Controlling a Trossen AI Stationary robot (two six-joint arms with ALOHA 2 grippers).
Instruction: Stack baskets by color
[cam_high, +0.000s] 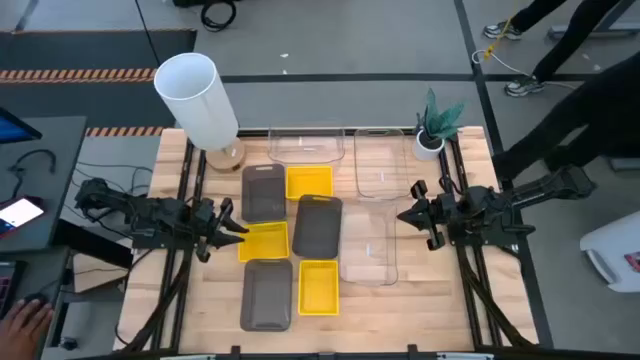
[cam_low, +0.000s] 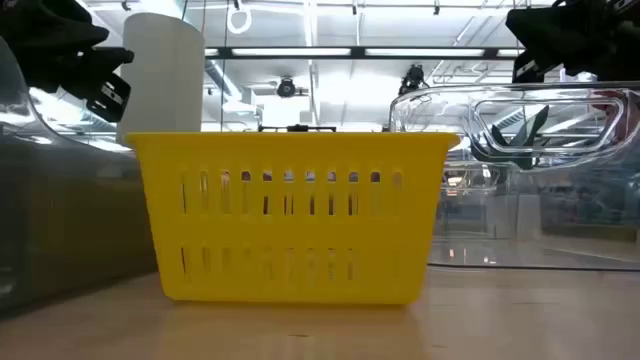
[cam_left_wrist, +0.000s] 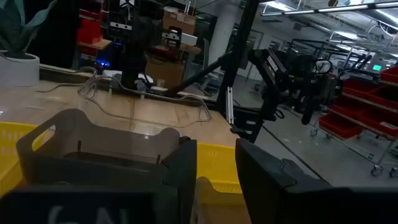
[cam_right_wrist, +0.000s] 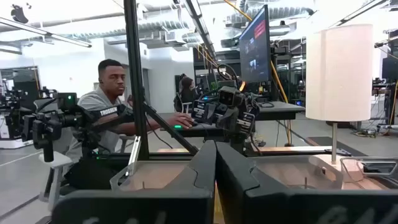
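Nine baskets lie singly on the wooden table. Three are yellow (cam_high: 309, 182) (cam_high: 265, 241) (cam_high: 318, 287), three dark grey (cam_high: 264, 192) (cam_high: 318, 224) (cam_high: 267, 294) and three clear (cam_high: 306, 145) (cam_high: 380, 160) (cam_high: 370, 245). My left gripper (cam_high: 238, 232) (cam_left_wrist: 217, 155) is at the left edge of the middle yellow basket (cam_left_wrist: 219, 163), fingers apart with yellow plastic showing in the gap. My right gripper (cam_high: 403, 214) (cam_right_wrist: 216, 152) hangs shut beside the right side of the clear baskets, holding nothing. My left gripper comes at the middle yellow basket from the table's left, held level, with the basket's left wall (cam_left_wrist: 211, 198) showing between its two fingers. Whether the fingers touch the wall I cannot tell. The basket sits flat on the table.
A tall white cylinder (cam_high: 195, 90) stands at the far left corner and a small potted plant (cam_high: 436, 125) at the far right. A person's hand (cam_high: 25, 320) shows off the table at the near left. Bare wood lies along the near edge.
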